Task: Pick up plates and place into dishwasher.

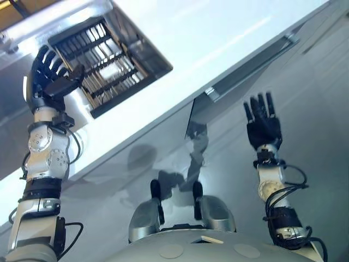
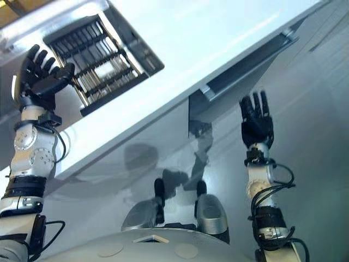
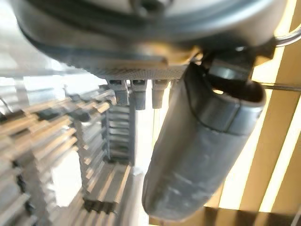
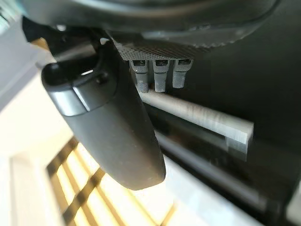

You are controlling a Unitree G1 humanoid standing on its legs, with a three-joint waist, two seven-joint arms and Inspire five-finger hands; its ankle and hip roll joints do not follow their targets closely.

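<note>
Left eye view: left hand [image 1: 46,76] and right hand [image 1: 263,128] are wide, empty; right hand should curl softly round the handle [image 1: 251,66] past its fingertips.

rack [image 1: 103,60]: dark wire | counter [image 1: 218,33]: glossy white | handle [image 4: 197,115]: brushed metal

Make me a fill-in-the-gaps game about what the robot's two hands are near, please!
The black slatted dish rack sits in the sink set into the ____ countertop. The robot's left hand is raised beside the ____. The robot's right hand is nearest the long silver bar ____.
Missing words: white; rack; handle.
</note>
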